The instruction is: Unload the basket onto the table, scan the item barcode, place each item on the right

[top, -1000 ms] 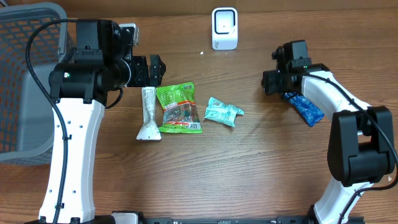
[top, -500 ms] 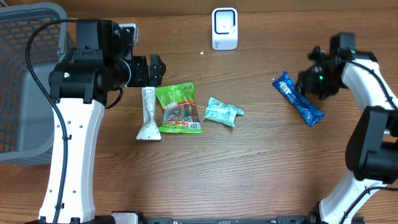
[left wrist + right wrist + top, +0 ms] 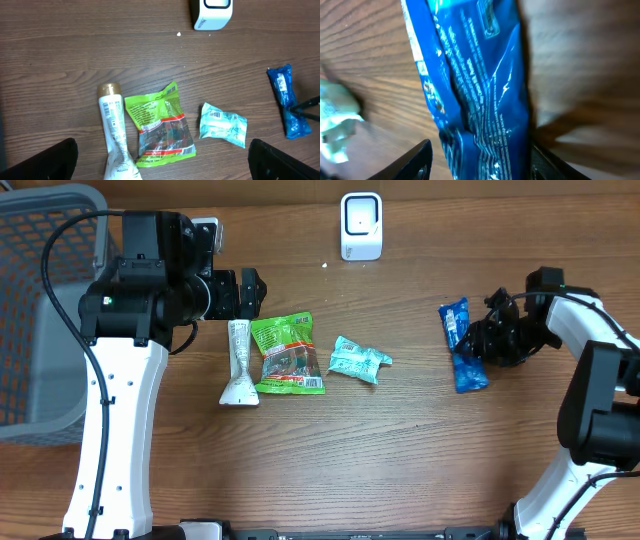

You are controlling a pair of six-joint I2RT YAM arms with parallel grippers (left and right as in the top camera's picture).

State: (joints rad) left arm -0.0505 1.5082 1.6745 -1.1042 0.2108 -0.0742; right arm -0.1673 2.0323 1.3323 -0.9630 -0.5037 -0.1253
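A grey basket (image 3: 40, 310) is seen at the far left of the table (image 3: 400, 450), well apart from the left hand (image 3: 252, 292) and on its outer side. The left hand is held above the table with its fingers (image 3: 40, 160) spread wide and nothing between them.

Just beneath that hand a white tube (image 3: 238, 365) is laid flat, its gold cap towards the hand. A green packet (image 3: 288, 355) is set touching the tube on the side away from the basket, and a pale teal packet (image 3: 358, 361) is found just beyond it, near but apart. A white scanner (image 3: 361, 225) is stood upright at the far edge of the table, between the two hands and well apart from both.

The blue packet (image 3: 455, 320) – the item at the right hand (image 3: 478, 340) – is laid on the table with its middle between that hand's fingers (image 3: 417, 160). One finger is placed on each side of the packet. On one side a sliver of wood is shown between finger and wrapper; on the other the finger is seen against the wrapper – whether the packet is actually pinched cannot be told.
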